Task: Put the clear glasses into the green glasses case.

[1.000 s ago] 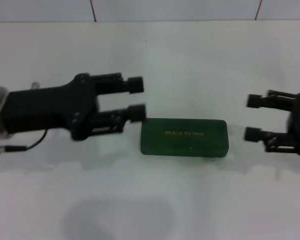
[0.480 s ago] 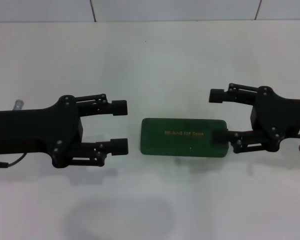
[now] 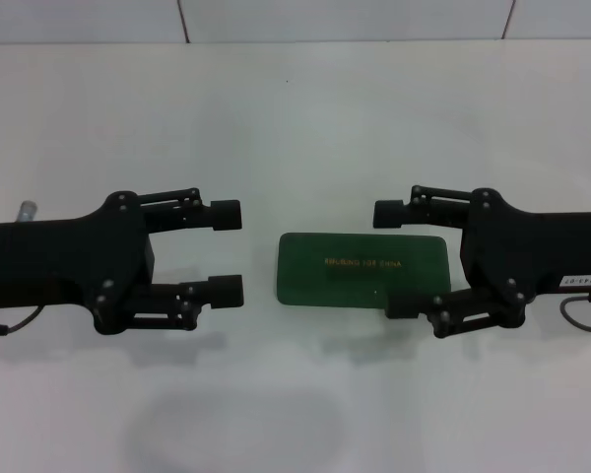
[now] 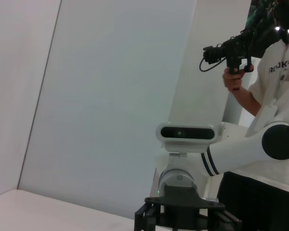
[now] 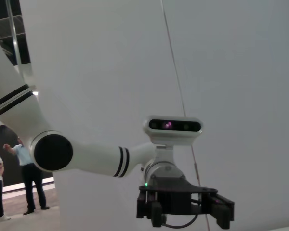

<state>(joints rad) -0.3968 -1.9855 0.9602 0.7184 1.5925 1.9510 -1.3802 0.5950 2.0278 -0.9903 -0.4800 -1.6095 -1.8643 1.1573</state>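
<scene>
Clear glasses: not visible in any view; whereabouts cannot be told, poss. inside the shut case or out of view.
Green glasses case [image 3: 364, 271]: lies flat at mid table, lid down, gold lettering facing up; long axis runs left–right between the two arms.
Right gripper [image 3: 394, 256]: fingers apart, held high above the case's right end; far finger [image 3: 390, 213] just beyond the case's back edge, near finger [image 3: 406, 304] overlapping the front right corner. No contact w/ the case.
Left gripper [image 3: 227, 253]: fingers apart, empty, high above the table, left of the case w/ a clear gap; not touching.
Table [image 3: 295, 118]: white, bare around the case.
Wrist views: face away from the work; each shows the other arm's wrist camera and gripper farther off, plus background people. No info on case or glasses.
Progress (judgement): case is closed, so either the glasses are already in and the job is about done, or the lid is not yet opened and everything remains. Pics do not settle which.
Left to do (if unopened): steady case, lift lid, fetch glasses, place inside.
</scene>
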